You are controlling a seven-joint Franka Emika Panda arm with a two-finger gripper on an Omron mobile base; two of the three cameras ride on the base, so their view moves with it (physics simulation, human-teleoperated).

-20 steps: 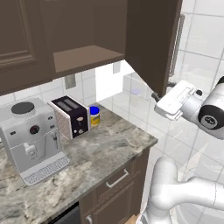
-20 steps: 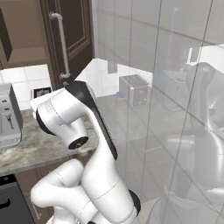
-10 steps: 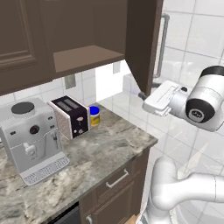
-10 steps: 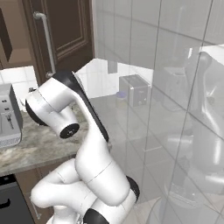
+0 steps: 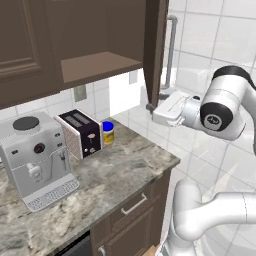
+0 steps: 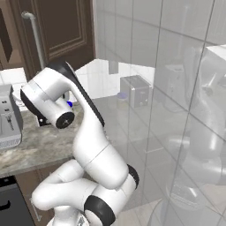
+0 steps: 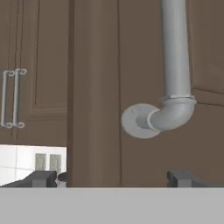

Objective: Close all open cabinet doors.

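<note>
We see the open cabinet door (image 5: 154,50) edge-on at the right end of the wall cabinets, its top cut off by the frame. It is dark brown wood with a recessed panel, and a round silver bar handle (image 7: 175,70) bends into a disc mount. The gripper (image 7: 111,178) is spread wide and holds nothing; its finger tips (image 7: 41,179) are mostly hidden. On the speckled stone counter (image 5: 115,170) stand a toaster (image 5: 80,132) and a coffee machine (image 5: 35,160).

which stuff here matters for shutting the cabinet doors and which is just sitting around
Belongs to the job:
open cabinet door
its bar handle
tool, jaws apart at the door's lower edge

Just lying about:
coffee machine
toaster
yellow jar with blue lid
counter
</note>
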